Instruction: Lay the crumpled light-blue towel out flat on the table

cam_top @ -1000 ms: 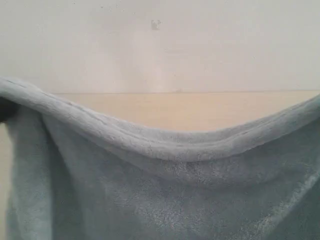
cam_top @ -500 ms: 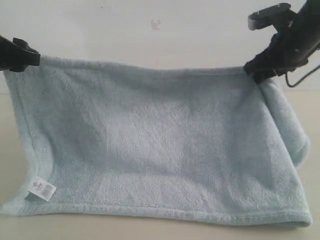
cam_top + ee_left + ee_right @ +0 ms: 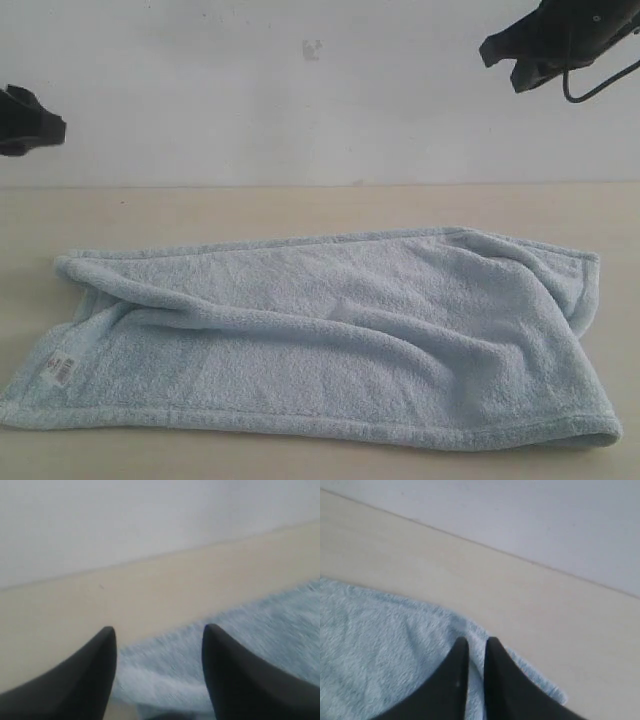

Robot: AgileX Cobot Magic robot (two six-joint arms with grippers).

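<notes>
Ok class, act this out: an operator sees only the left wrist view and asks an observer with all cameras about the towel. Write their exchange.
Operator: Is the towel flat?
Observer: No, the towel lies on the table with a long raised fold across its middle.
Operator: What's the right end effector doing?
Observer: The right end effector hangs above the towel, fingers almost together, holding nothing.

Your left gripper (image 3: pixel 40 125) was clipped by the exterior view's edge, right gripper (image 3: pixel 503 62) likewise, label (image 3: pixel 60 371) on the towel (image 3: pixel 330 350) was unreadably small.
</notes>
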